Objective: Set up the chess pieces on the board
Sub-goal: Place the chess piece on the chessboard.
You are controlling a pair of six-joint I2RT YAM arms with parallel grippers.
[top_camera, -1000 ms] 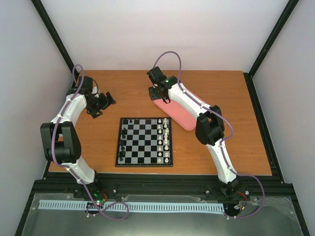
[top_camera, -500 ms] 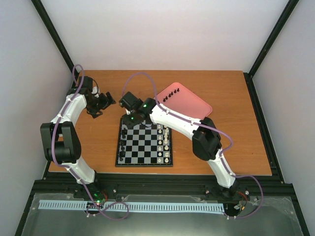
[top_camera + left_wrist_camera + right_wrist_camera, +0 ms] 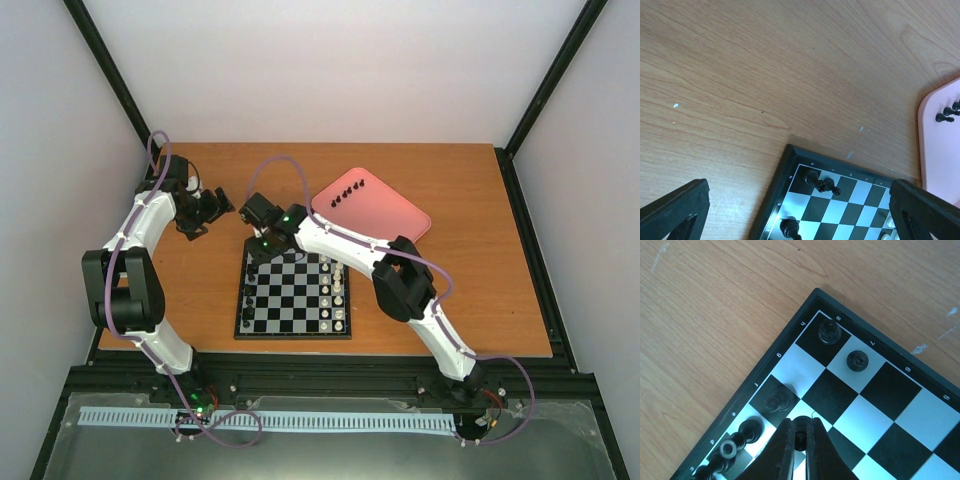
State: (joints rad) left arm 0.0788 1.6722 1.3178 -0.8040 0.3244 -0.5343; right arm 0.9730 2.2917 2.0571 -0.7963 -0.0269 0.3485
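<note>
Pinching 1 black piece [image 3: 800, 438] near board [image 3: 790, 335]'s corner, right jaws; left jaws released.

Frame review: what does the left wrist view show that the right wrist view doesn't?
Left wrist only: the edge of the pink rounded tray with tiny black chess pieces on it, and the left pincer spread open. Right wrist only: the right pincer shut on one black piece. Both: a corner of the black-and-grey checkered chessboard, black pieces standing on it, and the brown wooden table.
</note>
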